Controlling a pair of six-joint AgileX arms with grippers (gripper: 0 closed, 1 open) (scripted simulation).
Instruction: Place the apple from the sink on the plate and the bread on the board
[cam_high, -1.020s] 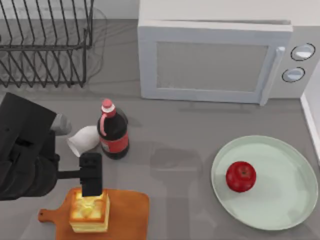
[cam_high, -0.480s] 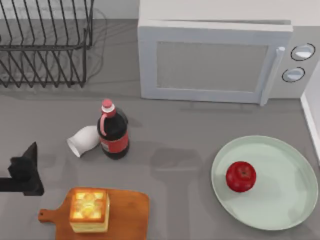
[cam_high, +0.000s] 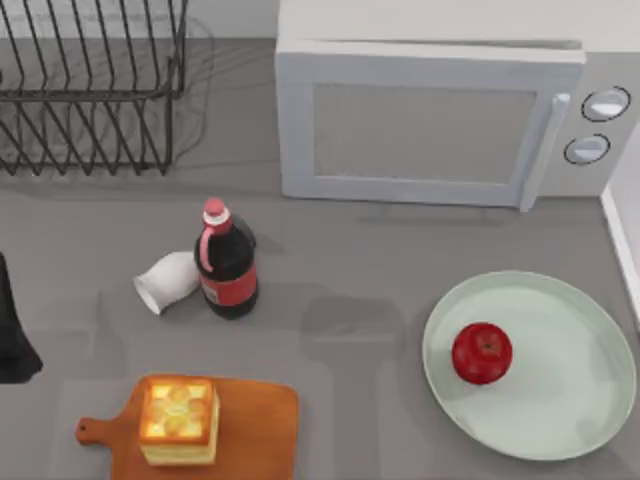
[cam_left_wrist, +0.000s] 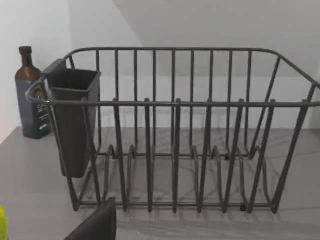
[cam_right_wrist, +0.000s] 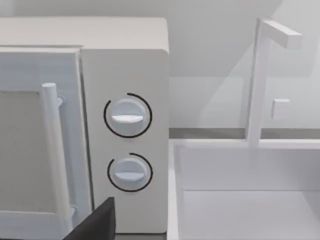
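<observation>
The red apple (cam_high: 481, 352) lies on the pale green plate (cam_high: 560, 420) at the right of the table. The toasted bread (cam_high: 178, 420) stands on the wooden board (cam_high: 255, 430) at the front left, with nothing touching it. My left arm (cam_high: 12, 335) is a dark shape at the top view's left edge, well clear of the board. A dark part of my left gripper (cam_left_wrist: 95, 225) shows in the left wrist view, facing the wire rack. A dark part of my right gripper (cam_right_wrist: 95, 222) shows in the right wrist view, facing the microwave and the sink (cam_right_wrist: 250, 200).
A red-capped dark bottle (cam_high: 225, 262) and a tipped white cup (cam_high: 165, 280) stand behind the board. The microwave (cam_high: 430, 120) and the wire dish rack (cam_high: 90, 85) line the back. A dark bottle (cam_left_wrist: 27, 92) stands beside the rack. The sink's rim (cam_high: 622, 235) runs along the right.
My left arm has let go of the bread and pulled back to the left, from over the board to the table's left edge. The bread stays on the board.
</observation>
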